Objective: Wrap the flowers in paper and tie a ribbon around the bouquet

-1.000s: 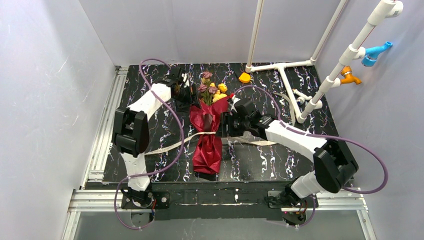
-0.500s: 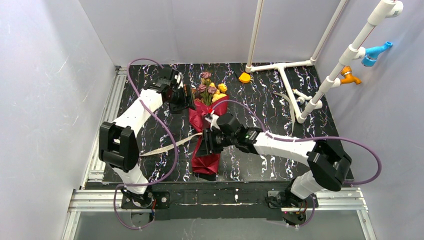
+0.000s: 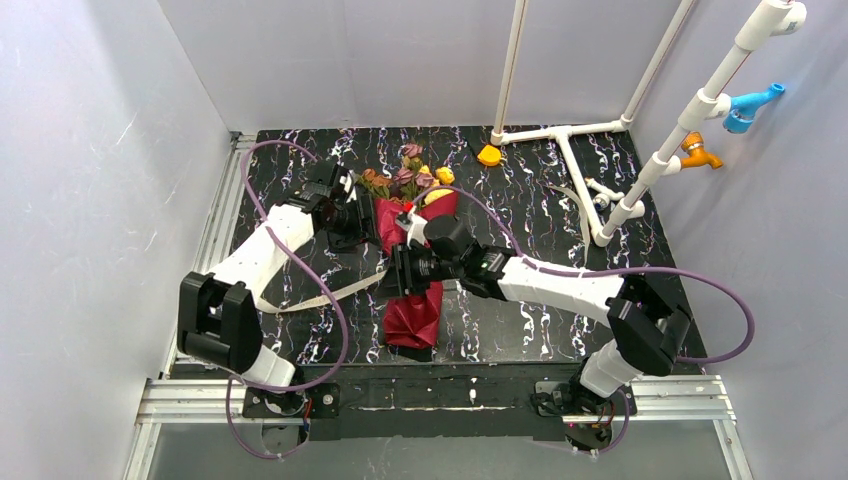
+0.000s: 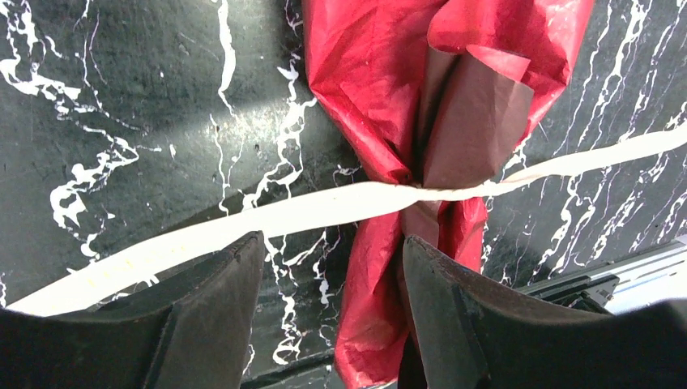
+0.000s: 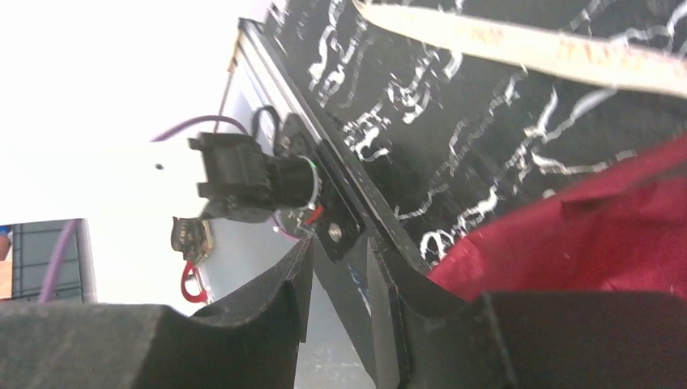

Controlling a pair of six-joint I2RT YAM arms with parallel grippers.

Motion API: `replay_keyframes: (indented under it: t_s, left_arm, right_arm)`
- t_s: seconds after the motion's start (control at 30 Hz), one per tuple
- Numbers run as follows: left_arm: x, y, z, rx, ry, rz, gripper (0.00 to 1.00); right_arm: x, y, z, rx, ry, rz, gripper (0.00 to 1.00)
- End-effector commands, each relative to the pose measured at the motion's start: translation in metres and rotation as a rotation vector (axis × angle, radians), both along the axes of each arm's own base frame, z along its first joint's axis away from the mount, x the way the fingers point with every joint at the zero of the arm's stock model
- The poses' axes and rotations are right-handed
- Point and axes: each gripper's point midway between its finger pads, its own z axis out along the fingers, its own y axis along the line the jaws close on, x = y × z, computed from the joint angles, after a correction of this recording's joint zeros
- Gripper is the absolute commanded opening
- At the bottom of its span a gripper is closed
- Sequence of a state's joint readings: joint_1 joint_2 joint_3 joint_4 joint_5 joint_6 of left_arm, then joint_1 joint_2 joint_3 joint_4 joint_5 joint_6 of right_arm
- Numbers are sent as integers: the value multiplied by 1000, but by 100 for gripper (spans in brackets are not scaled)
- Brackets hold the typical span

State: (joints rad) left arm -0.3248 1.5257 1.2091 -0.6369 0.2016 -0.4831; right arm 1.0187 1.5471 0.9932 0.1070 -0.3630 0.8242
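The bouquet lies lengthwise mid-table, a dark red paper cone with the flowers at its far end. The cream ribbon crosses the cone's waist and trails to the near left. My left gripper hovers by the cone's upper left, open; the paper's tail and bare table show between its fingers. My right gripper sits over the waist. Its jaws stand a narrow gap apart with nothing between them. Red paper lies beside its right finger and the ribbon runs beyond.
A small orange wedge sits at the back. A white pipe frame with orange and blue fittings fills the back right. Grey walls enclose the table; aluminium rails run along its left and near edges.
My right gripper swung left from beside the bouquet to over its waist, and its jaws narrowed. My left arm drew back toward me along the cone's upper left. The flower heads stayed where they were.
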Motion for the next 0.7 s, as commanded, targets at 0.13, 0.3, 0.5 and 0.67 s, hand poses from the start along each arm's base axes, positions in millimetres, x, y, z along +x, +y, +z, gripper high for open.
replay_keyframes:
  t_s: [0.13, 0.3, 0.5, 0.67]
  left_arm:
    - [-16, 7, 13, -4, -41, 10, 61]
    - [-24, 11, 12, 7, -39, 9, 61]
    - [-29, 13, 6, 12, -24, 15, 61]
    - [-36, 13, 7, -1, -12, 28, 61]
  right_arm:
    - [7, 7, -13, -10, -26, 4, 34]
    - [1, -26, -84, -82, 56, -19, 29]
    - [-10, -30, -117, 4, 215, 34, 22]
    - [-4, -30, -113, -52, 175, 39, 22]
